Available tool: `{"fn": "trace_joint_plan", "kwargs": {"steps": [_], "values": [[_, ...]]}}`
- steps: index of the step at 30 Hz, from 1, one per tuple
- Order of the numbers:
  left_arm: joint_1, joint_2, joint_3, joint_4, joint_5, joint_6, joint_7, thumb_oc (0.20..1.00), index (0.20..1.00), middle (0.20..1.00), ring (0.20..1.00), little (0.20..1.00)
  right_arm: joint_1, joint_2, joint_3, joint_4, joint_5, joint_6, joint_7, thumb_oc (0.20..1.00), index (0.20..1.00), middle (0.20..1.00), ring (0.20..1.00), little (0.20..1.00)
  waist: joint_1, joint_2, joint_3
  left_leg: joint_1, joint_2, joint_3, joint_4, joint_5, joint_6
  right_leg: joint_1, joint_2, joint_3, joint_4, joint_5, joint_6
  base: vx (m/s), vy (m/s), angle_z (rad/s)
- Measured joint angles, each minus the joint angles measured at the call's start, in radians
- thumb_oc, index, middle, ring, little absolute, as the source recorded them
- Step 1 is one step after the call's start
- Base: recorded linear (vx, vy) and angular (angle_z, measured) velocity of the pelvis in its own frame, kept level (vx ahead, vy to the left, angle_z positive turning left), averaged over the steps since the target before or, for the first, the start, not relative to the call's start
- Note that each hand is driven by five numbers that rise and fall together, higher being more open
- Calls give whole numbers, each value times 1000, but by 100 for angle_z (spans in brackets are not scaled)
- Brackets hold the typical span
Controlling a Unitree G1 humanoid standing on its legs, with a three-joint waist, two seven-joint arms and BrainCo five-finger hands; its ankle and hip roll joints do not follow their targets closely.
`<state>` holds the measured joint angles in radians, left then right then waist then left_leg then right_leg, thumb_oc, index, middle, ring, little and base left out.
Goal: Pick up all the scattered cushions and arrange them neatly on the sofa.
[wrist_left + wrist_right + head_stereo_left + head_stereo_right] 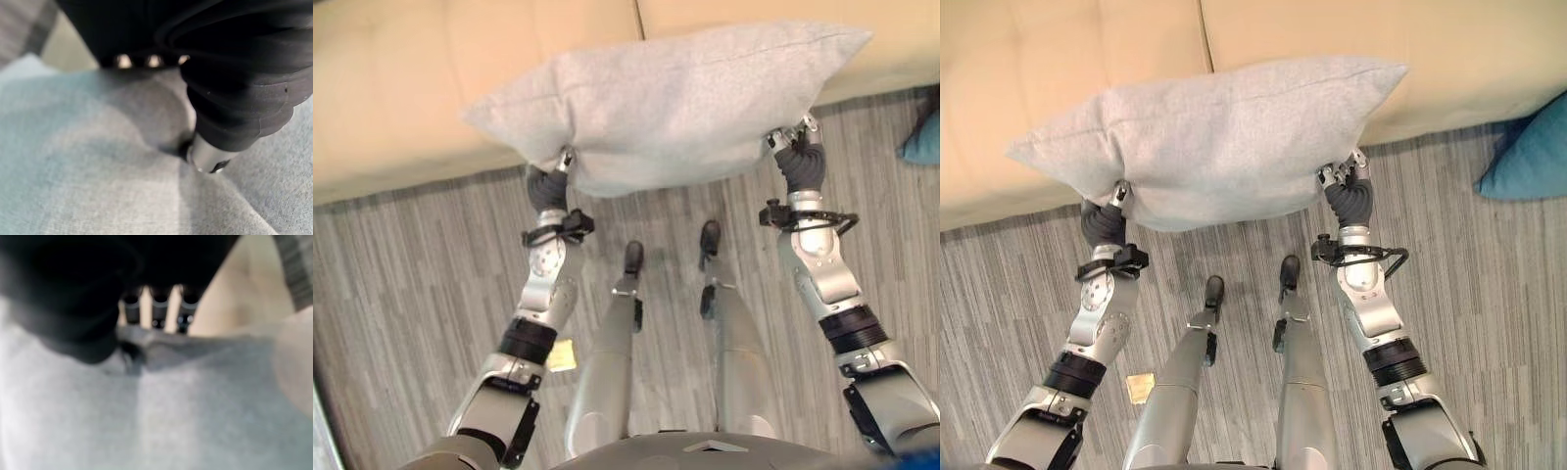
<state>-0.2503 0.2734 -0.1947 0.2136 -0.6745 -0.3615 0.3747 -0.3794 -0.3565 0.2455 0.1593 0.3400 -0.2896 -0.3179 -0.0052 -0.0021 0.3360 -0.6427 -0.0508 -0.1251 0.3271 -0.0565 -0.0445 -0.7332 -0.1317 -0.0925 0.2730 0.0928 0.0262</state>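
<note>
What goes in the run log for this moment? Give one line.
phase: carrying | grey cushion pinched by left robot hand and right robot hand, above beige sofa front | teal cushion on floor

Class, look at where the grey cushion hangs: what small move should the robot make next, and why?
Probably carry it forward over the seat. The grey cushion is held by both lower corners, in the left robot hand and right robot hand, over the front edge of the beige sofa, not yet resting there.
</note>
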Motion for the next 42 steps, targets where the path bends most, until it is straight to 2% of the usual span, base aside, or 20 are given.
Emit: {"fn": "trace_joint_plan", "kwargs": {"steps": [3,6,12,15,17,19,22,24,25,26,27,29,30,33,36,37,38,39,40,42], "values": [[188,13,-12,-5,-1,12,-36,200,200,200,200,200,118,4,37,13,0,2,54,200,200,200,200,200,33,-7,-62,238,3,-31,-102,1,13,247,-2,-37,-92,-17,12,219,128,23],[265,35,-12,-28,1,24,-68,200,200,200,200,200,190,-1,36,14,-10,4,96,200,200,200,200,200,56,-16,-113,357,2,-47,-144,-2,27,380,-1,-57,-146,-17,9,102,97,15],[234,49,1,-28,1,38,-91,200,200,200,200,200,185,0,26,27,-12,29,120,200,200,200,200,200,53,-30,-141,425,-25,-41,-168,-1,49,454,-18,-49,-189,-1,25,93,142,0],[214,49,0,-25,33,54,-100,200,200,200,200,200,192,0,8,34,-33,50,146,200,200,200,200,200,58,-30,-143,503,-40,-6,-158,-23,85,519,-29,-5,-190,5,40,97,346,-37],[211,50,-3,-25,40,65,-111,200,200,200,200,200,209,0,0,35,-40,55,156,200,200,200,200,200,47,-33,-148,519,-62,5,-145,-34,94,534,-42,2,-183,4,52,2,221,-17],[208,47,-13,-15,40,77,-114,200,200,200,200,200,228,-5,5,36,-51,67,158,200,200,200,200,200,45,-15,-154,529,-51,17,-159,-23,112,496,-37,29,-111,42,107,12,141,-21],[207,60,-21,-2,41,84,-114,200,200,200,200,200,244,2,11,37,-55,77,158,200,200,200,200,200,39,-16,-157,521,-46,23,-135,-38,120,469,-28,28,-79,86,111,106,68,-23],[220,56,-14,-2,43,91,-114,200,200,200,200,200,269,4,13,37,-61,79,160,200,200,200,200,200,35,-19,-169,521,-42,7,-151,-30,113,470,17,74,-58,2,105,192,-22,4],[224,56,-18,-2,45,92,-114,200,200,200,200,200,268,2,19,37,-62,90,161,200,200,200,200,200,38,-30,-176,526,-42,2,-174,-25,105,478,41,64,-64,-28,86,132,-25,10],[223,61,-16,-2,48,93,-112,200,200,200,200,200,265,2,24,37,-62,94,161,200,200,200,200,200,51,-42,-189,521,-42,-8,-187,-15,99,494,66,76,-118,-51,85,193,-40,12],[221,66,-17,-2,52,94,-109,200,200,200,200,200,262,3,26,37,-62,94,161,200,200,200,200,200,46,-42,-190,519,-41,-27,-189,-8,94,527,79,81,-173,-45,51,190,-51,17],[222,53,-19,-1,62,98,-106,200,200,200,200,200,261,-3,37,38,-60,95,158,200,200,200,200,200,43,-33,-194,520,-29,-79,-207,5,75,550,111,96,-192,-38,50,162,-68,53],[220,52,-22,-2,64,100,-106,200,200,200,200,200,261,-8,40,43,-59,98,157,200,200,200,200,200,22,-35,-197,527,-25,-114,-219,20,55,569,122,109,-210,-44,38,133,-112,61],[217,37,-30,3,65,106,-106,200,200,200,200,200,254,-20,32,56,-59,98,156,200,200,200,200,200,24,-25,-202,543,7,-162,-268,40,26,602,157,97,-240,-47,-3,191,-132,51],[207,17,-41,3,64,111,-106,200,200,200,200,200,255,-40,22,56,-59,100,147,200,200,200,200,200,6,-14,-204,522,28,-165,-232,29,-23,639,167,21,-275,-51,-61,82,-108,70],[194,10,-45,4,63,111,-106,200,200,200,200,200,253,-48,19,56,-59,100,144,200,200,200,200,200,10,-17,-202,480,20,-124,-156,36,-35,638,165,-2,-274,-58,-69,194,-132,71],[184,12,-63,5,61,111,-106,200,200,200,200,200,250,-46,11,56,-59,102,132,200,200,200,200,200,19,-35,-190,411,-2,-65,-52,74,-54,645,142,-21,-271,-71,-82,177,-94,73],[186,16,-74,6,62,113,-106,200,200,200,200,200,251,-37,3,57,-59,104,123,200,200,200,200,200,17,-47,-179,387,-2,29,-25,60,-34,677,128,-44,-305,-72,-90,302,-73,71],[186,15,-79,7,61,115,-106,200,200,200,200,200,252,-36,3,56,-59,107,117,200,200,200,200,200,11,-50,-177,388,3,87,-70,54,-15,692,127,-63,-321,-71,-90,236,-6,44],[185,22,-79,8,63,118,-107,200,200,200,200,200,251,-35,2,56,-59,108,117,200,200,200,200,200,14,-50,-175,386,2,111,-132,55,-16,709,135,-82,-332,-81,-95,245,19,31]]}}
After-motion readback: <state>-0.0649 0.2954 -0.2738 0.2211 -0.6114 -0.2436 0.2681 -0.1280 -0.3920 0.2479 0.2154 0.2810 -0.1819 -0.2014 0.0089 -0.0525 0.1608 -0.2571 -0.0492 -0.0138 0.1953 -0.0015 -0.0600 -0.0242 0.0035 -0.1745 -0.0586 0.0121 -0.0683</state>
